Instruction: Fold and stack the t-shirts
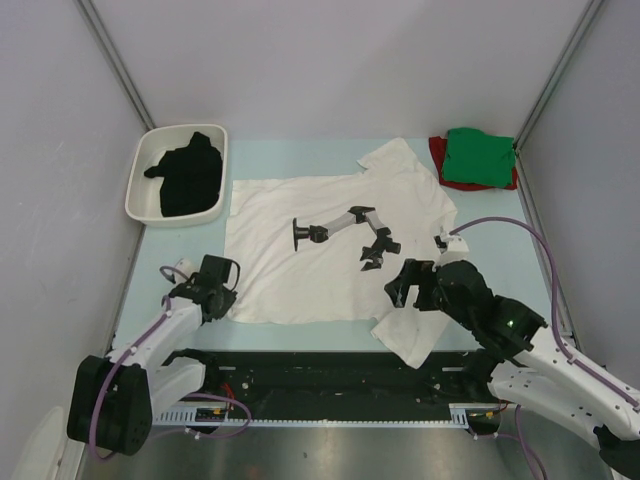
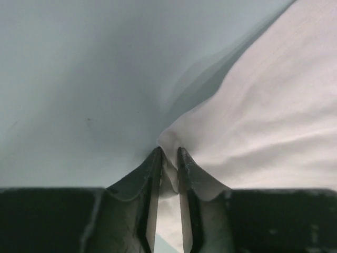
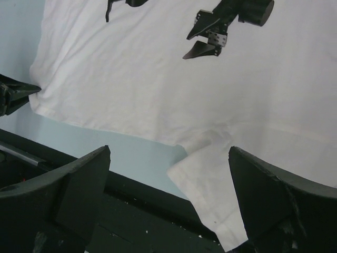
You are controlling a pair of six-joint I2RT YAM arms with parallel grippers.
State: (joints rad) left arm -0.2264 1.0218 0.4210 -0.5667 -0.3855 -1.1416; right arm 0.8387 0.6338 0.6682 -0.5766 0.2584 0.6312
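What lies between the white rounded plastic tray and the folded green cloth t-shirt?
Pale table, then a sleeve of the large white t-shirt, in top external view.

You're in a lab test cell: bare grey walls (image 1: 350, 60), aluminium posts (image 1: 112, 50), pale blue surface (image 1: 300, 155), cabled arms (image 1: 520, 335) bolted to a rail (image 1: 320, 385).

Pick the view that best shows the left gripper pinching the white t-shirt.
Left wrist: the left gripper nips the white t-shirt corner close up. Top external shows it small; right wrist catches only its tips.
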